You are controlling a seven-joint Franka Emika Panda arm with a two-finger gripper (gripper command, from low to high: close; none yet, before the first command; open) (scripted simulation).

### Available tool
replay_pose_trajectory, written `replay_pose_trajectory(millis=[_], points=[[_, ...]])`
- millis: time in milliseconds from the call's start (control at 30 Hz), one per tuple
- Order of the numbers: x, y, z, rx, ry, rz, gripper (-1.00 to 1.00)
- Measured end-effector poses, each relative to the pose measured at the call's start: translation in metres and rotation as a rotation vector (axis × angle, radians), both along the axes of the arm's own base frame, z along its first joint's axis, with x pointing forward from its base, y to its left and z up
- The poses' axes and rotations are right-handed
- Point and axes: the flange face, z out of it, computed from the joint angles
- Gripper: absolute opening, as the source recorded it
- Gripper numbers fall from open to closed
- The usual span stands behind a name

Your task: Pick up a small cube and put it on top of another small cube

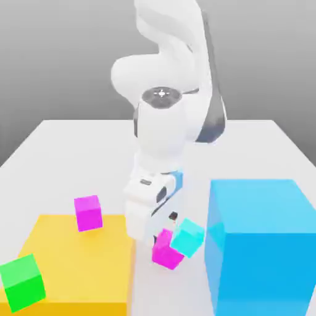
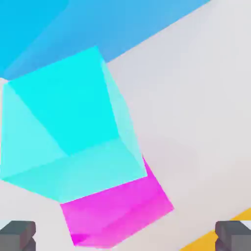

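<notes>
Cyan cube (image 1: 188, 237) sits tilted on a pink cube (image 1: 165, 252) on the white counter (image 1: 62, 148), just beside the huge blue cube (image 1: 262, 247). Nearby lie an orange slab (image 1: 80, 265), another pink cube (image 1: 88, 213) and a green cube (image 1: 22, 282). End effector (image 2: 125, 235) is released, fingers (image 2: 17, 235) spread wide.

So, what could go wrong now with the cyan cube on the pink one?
1. The cyan cube sits tilted and off-centre on the magenta cube, so it may slide off.
2. The open fingers are close beside the stack; pulling away carelessly could knock it.
3. The big blue cube stands very near.
</notes>
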Motion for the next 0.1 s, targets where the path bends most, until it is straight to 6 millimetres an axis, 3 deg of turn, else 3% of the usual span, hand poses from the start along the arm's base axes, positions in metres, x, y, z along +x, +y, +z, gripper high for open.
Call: replay_pose_trajectory(millis=[100], points=[[-0.002,-0.002,0.023,-0.011,-0.003,-0.002,1.0]])
